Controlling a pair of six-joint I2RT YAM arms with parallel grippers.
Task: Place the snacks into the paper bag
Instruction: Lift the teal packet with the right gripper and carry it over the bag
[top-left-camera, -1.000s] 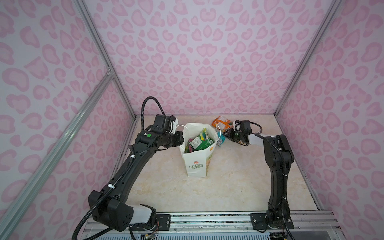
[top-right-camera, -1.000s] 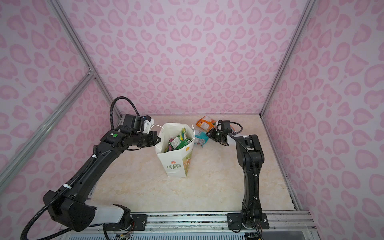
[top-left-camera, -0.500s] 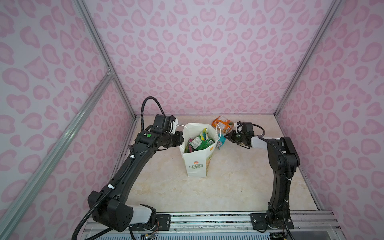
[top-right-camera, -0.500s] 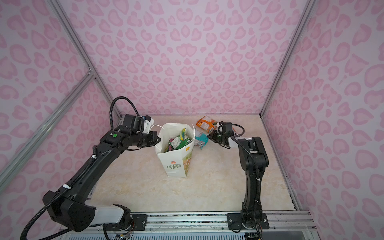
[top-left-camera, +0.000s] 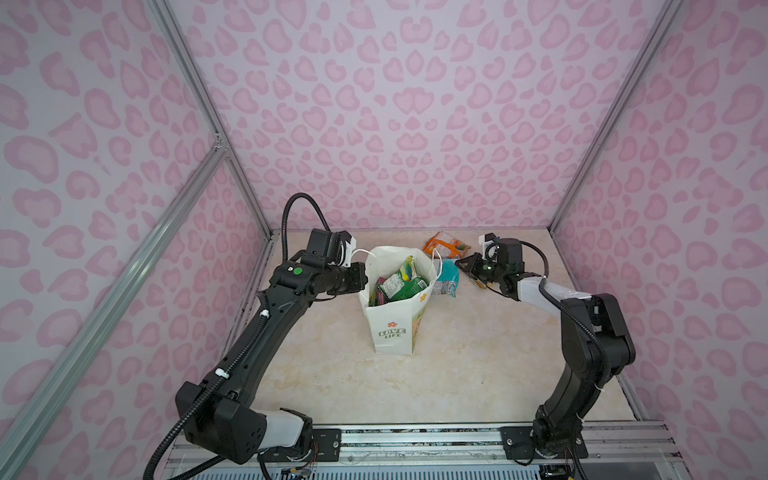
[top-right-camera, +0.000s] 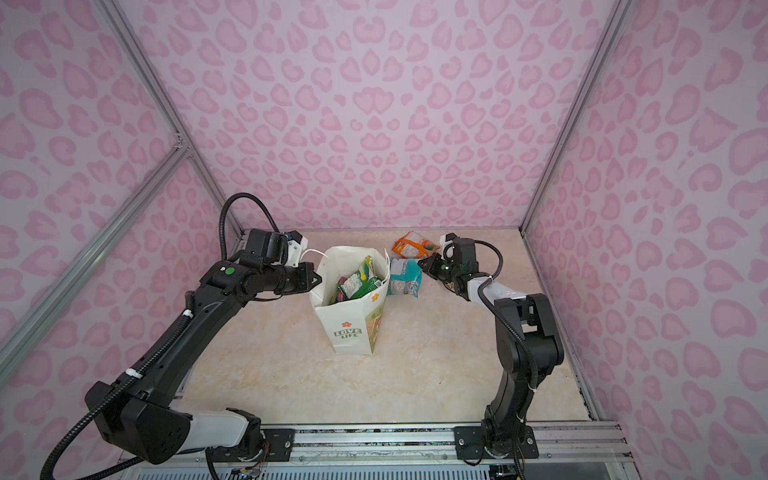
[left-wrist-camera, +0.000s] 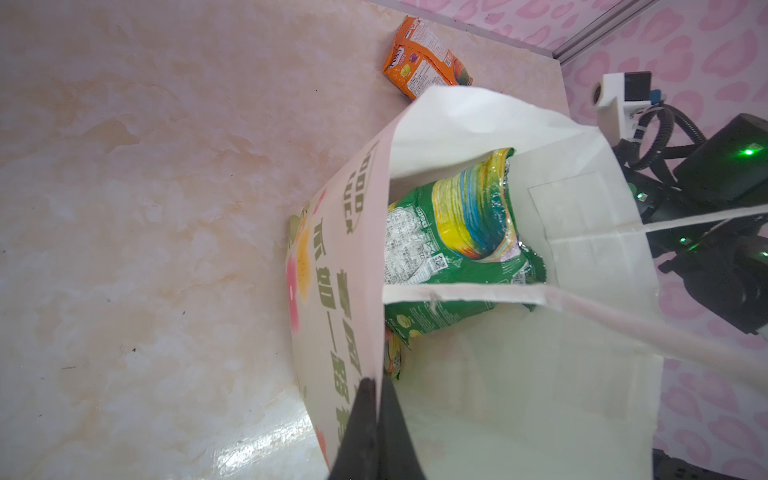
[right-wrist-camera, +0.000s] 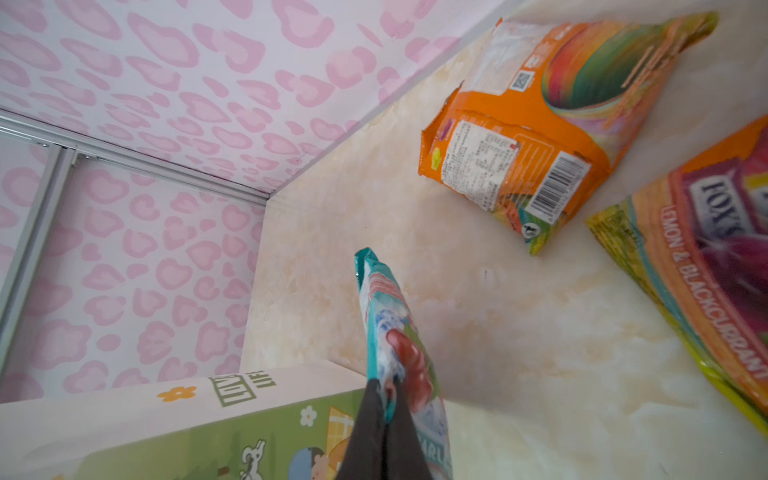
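Gripping the teal packet (right-wrist-camera: 384, 307) by one thin edge w/ the right gripper (right-wrist-camera: 384, 386), jaws closed on it; pkt is hanging just beside the paper bag (top-left-camera: 392, 328), outside it. Left gripper (left-wrist-camera: 377, 384) is pinching the bag's rim, jaws closed on the paper. Risks, imo: crinkly film may be slipping from that edge pinch during a lift; pkt could be snagging on rim or cord handle (left-wrist-camera: 623, 322); green packet (left-wrist-camera: 453, 232) is sitting high inside, so a new one may slide off. Orange packet (top-left-camera: 444, 245) is lying on the table (top-left-camera: 457, 353) behind.

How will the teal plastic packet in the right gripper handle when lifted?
Probably floppy: the teal crinkly plastic packet is creased and curves beyond the right gripper pinching its edge. Likely light, being thin and flat. Its glossy film might slip.
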